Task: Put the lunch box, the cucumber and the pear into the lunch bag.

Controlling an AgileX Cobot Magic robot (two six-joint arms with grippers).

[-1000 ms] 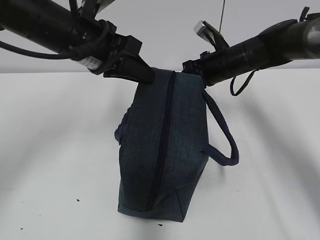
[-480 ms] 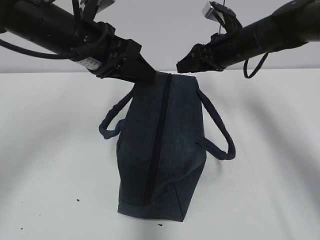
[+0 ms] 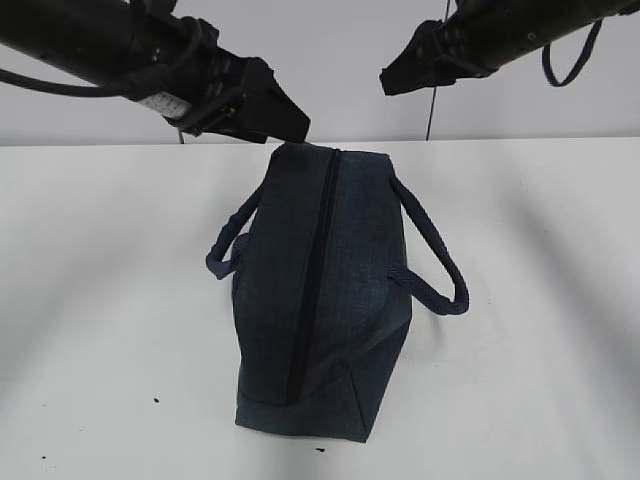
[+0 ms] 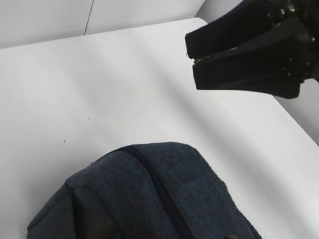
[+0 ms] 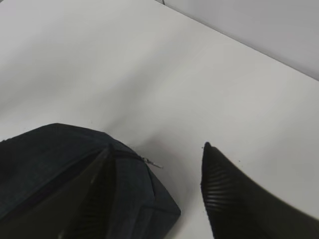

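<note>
The dark navy lunch bag [image 3: 320, 300] stands by itself on the white table, its top zipper [image 3: 318, 270] shut and a loop handle [image 3: 440, 270] hanging at each side. My left gripper [image 3: 295, 128] hovers just above the bag's far end, clear of the fabric. My right gripper [image 3: 390, 78] is higher and to the right, open and empty. In the right wrist view its fingers [image 5: 234, 199] stand wide apart over the bag's end [image 5: 60, 169] and the metal zip pull [image 5: 152, 162]. The left wrist view shows the bag [image 4: 149, 194] and the right gripper [image 4: 192, 55]. The lunch box, cucumber and pear are out of view.
The white table [image 3: 100, 300] stretches to both sides of the bag and ends at a pale wall behind it. A few small dark specks [image 3: 156, 401] lie near the front. The table's far corner [image 4: 199, 21] shows in the left wrist view.
Both grippers have let go of the bag's far end and risen. The right one went first and higher. The bag still stands on the table and its handles still hang at its sides.
</note>
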